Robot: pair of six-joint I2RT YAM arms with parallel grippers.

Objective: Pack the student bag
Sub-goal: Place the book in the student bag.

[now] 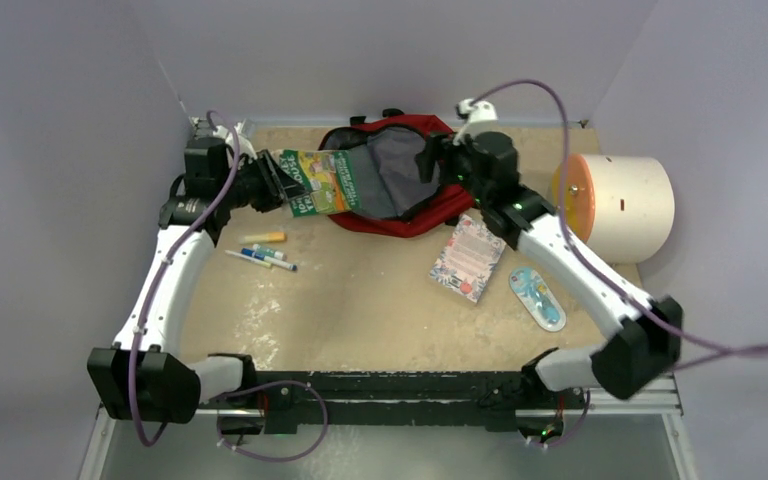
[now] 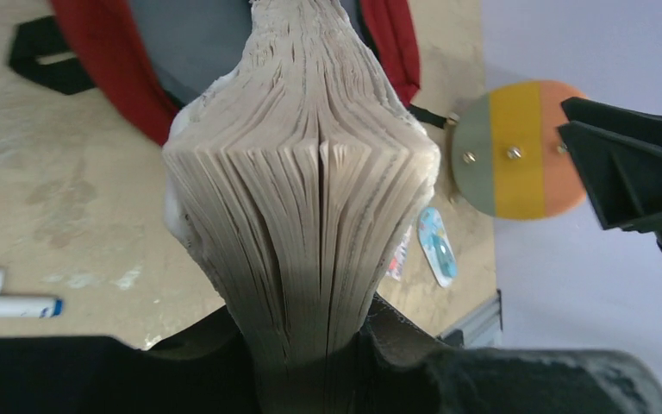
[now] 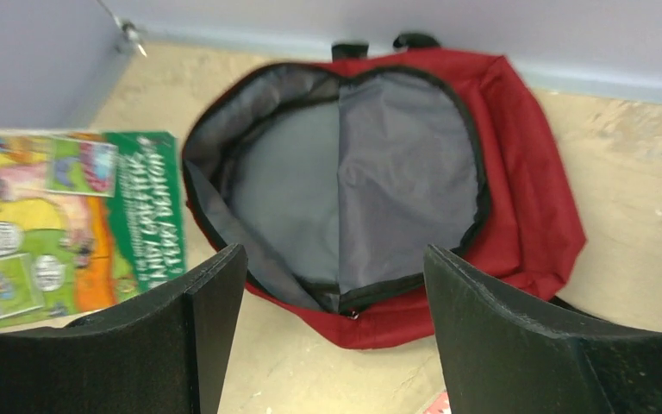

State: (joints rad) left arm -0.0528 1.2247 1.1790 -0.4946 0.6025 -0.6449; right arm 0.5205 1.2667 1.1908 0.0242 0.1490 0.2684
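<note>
The dark-red student bag (image 1: 430, 215) lies open at the back of the table, its grey lining (image 3: 371, 172) showing. My left gripper (image 1: 278, 180) is shut on a thick green-covered book (image 1: 320, 182) and holds it at the bag's left rim, its far end over the opening. In the left wrist view the book's page edges (image 2: 310, 198) fill the middle between my fingers. My right gripper (image 1: 430, 160) is open and empty, above the bag's right side. In the right wrist view its fingers (image 3: 202, 319) frame the bag's near rim, with the book (image 3: 69, 224) at the left.
A cream cylinder with an orange-yellow face (image 1: 620, 205) stands at the right. A patterned booklet (image 1: 468, 258) and a blue oval case (image 1: 537, 297) lie right of centre. Several markers (image 1: 260, 255) and an orange piece (image 1: 265, 237) lie at the left. Walls close in the back and sides.
</note>
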